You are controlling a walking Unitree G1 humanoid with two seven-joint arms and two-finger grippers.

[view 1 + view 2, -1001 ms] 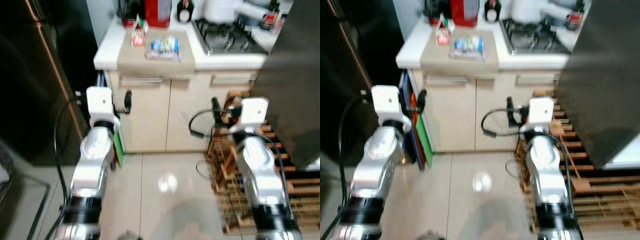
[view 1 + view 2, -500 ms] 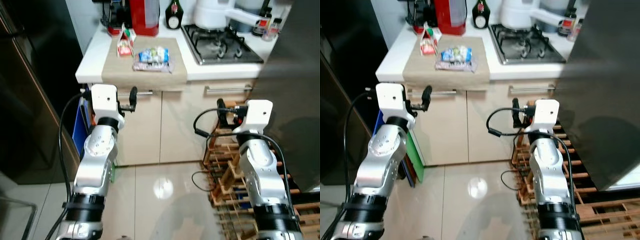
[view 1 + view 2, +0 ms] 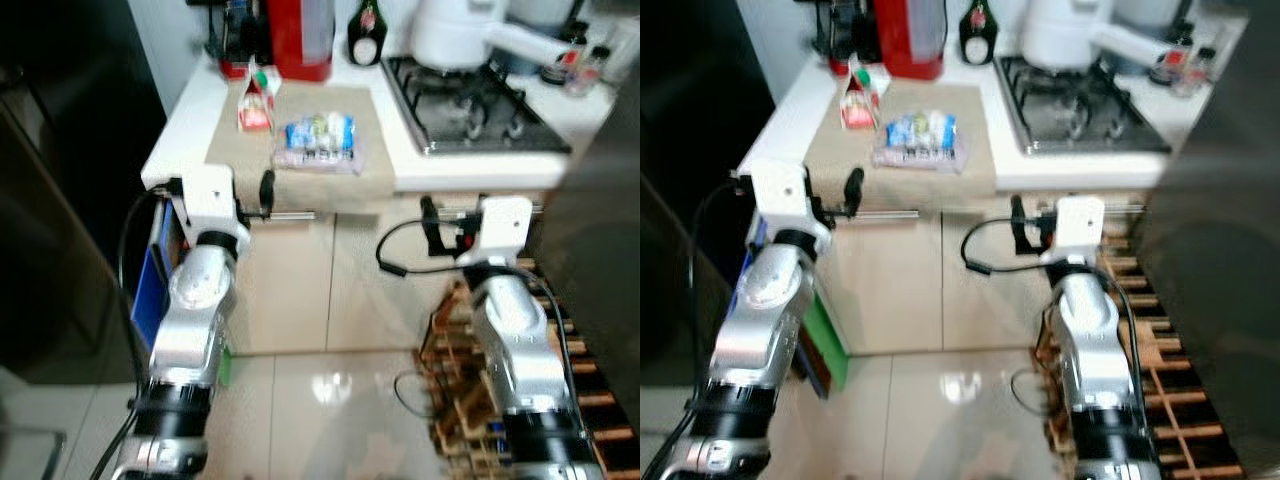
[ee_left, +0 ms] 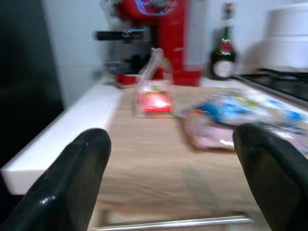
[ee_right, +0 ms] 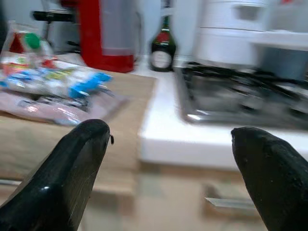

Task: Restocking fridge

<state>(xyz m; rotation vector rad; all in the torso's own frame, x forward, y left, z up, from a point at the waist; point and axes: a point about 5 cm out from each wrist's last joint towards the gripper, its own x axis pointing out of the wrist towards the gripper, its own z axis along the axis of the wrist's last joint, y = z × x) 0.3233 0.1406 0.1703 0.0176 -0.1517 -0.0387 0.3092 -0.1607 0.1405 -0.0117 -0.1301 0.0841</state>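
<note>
Both grippers, left (image 4: pixel 168 168) and right (image 5: pixel 168 168), gape empty at counter-edge height, the packet (image 3: pixel 320 142) and small carton (image 3: pixel 256 103) upper centre of frame on the mat (views blurred), so a hurried reach risks shoving either item.

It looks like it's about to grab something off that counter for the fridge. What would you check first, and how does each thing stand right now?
1. Left gripper open and empty: ok, its fingers stand wide apart.
2. Right gripper open and empty: ok, same.
3. Items reachable: cannot tell; the small carton and the clear bag of packets lie on the mat, with both grippers in front of the counter edge, not over it.
4. Items free to lift: ok, carton and bag lie apart, nothing on top.
5. Sharp view: not ok, the head pictures are blurred.
6. Fridge open and ready: cannot tell.
</note>
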